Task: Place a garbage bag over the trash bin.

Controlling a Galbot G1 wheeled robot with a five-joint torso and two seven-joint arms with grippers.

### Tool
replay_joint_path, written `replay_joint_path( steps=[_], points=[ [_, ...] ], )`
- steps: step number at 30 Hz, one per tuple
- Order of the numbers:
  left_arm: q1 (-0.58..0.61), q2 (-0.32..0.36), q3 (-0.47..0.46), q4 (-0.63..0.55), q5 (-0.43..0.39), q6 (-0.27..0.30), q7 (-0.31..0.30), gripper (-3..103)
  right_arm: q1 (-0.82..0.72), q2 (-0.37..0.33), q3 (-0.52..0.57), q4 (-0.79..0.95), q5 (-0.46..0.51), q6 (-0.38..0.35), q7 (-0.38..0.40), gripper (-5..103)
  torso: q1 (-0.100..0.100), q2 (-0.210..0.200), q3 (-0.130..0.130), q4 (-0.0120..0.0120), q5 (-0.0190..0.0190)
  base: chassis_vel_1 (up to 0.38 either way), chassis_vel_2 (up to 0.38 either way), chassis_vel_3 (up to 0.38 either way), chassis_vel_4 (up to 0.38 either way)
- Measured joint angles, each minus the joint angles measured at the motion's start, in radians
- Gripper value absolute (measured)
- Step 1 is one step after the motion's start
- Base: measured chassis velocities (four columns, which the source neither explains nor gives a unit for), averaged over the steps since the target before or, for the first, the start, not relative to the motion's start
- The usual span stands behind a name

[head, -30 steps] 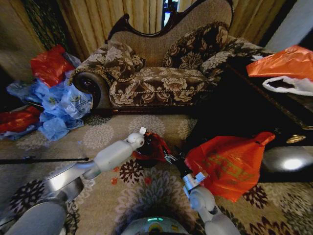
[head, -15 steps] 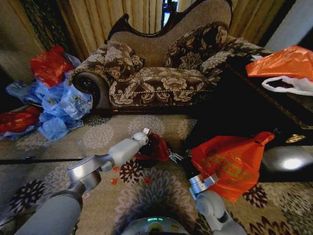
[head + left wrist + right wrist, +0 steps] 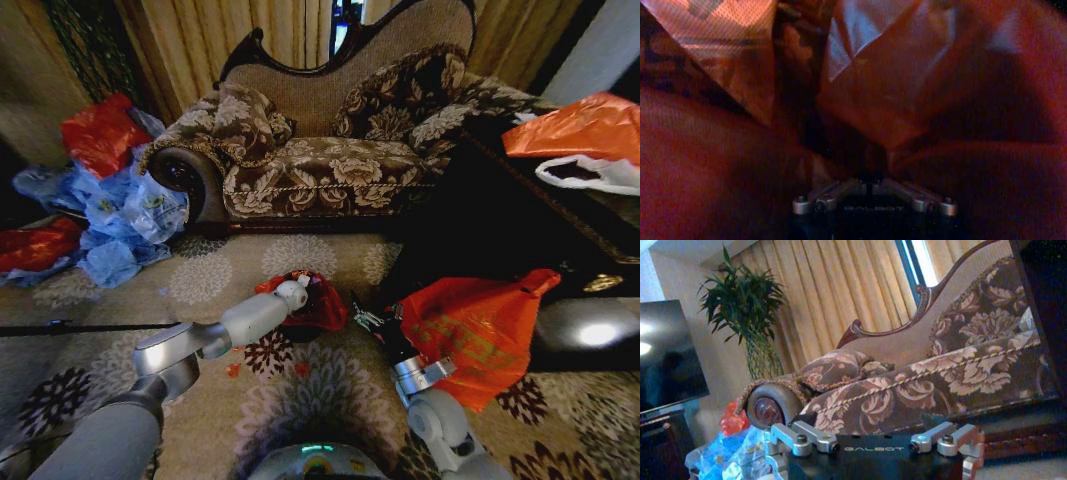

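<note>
The garbage bag (image 3: 312,300) lies crumpled on the patterned carpet (image 3: 330,390) in front of the sofa (image 3: 330,140), a low glossy red mass whose long axis runs roughly side to side across the head view. It covers whatever stands beneath it; the trash bin cannot be made out. The left pincer (image 3: 297,293) sits down inside the bag, near its middle, touching the plastic. In the left wrist view red film (image 3: 940,100) wraps closely around the pincer base, and its fingers are pressed together. The right pincer (image 3: 368,320) is just right of the bag, beside the larger orange printed bundle (image 3: 475,325); its fingers are spread wide open. Blue bags (image 3: 120,215) lie well apart at far left.
</note>
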Motion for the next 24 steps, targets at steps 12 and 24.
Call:
replay_joint_path(
  steps=[12, 24],
  points=[
    [-0.074, -0.064, -0.037, 0.180, 0.080, -0.024, 0.055, 0, 0.021, -0.017, -0.015, -0.018, 0.012, -0.002, 0.017, 100, 0.000, 0.000, 0.000, 0.0003, 0.0004, 0.000, 0.000, 0.000, 0.000],
    [-0.039, -0.199, -0.058, 0.424, 0.285, -0.088, 0.208, 0, 0.007, -0.017, -0.004, -0.019, 0.019, 0.002, 0.017, 100, 0.000, 0.000, 0.000, -0.0001, 0.0001, 0.000, 0.000, 0.000, 0.000]
  ],
)
